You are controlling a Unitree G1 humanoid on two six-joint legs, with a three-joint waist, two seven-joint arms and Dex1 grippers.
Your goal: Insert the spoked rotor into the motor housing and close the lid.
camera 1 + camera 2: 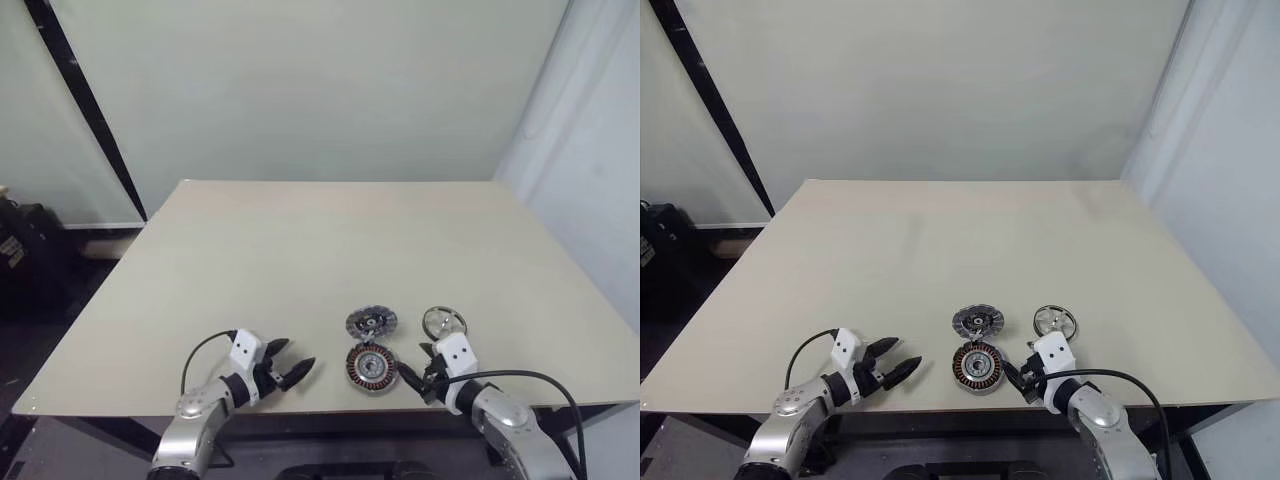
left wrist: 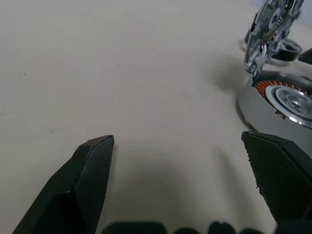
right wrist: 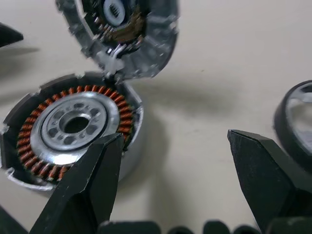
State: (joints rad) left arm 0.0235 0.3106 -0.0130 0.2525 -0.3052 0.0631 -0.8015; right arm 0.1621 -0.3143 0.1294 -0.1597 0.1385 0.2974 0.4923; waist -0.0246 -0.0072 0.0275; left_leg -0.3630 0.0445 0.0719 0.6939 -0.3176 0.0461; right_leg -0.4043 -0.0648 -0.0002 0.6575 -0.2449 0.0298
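Reaching rightward with parted, empty right gripper [image 1: 412,380] suits the shiny silver spoked rotor [image 1: 443,322]. Copper-wound, dark-rimmed motor housing [image 1: 371,366] lies left of it, ribbed grey lid [image 1: 371,322] hinged up; left gripper [image 1: 290,367] wide, empty.

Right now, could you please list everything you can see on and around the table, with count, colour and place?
table: one, beige, fills the middle of the scene.
motor housing: one, dark rim with copper-orange windings around a silvery centre, near the table's front edge.
lid: one, grey and ribbed, open and tilted up, hinged at the housing's far edge.
spoked rotor: one, shiny silver, on the table right of the lid.
left end effector: one, black fingers, open, left of the housing.
right end effector: one, black fingers, open, just right of the housing.
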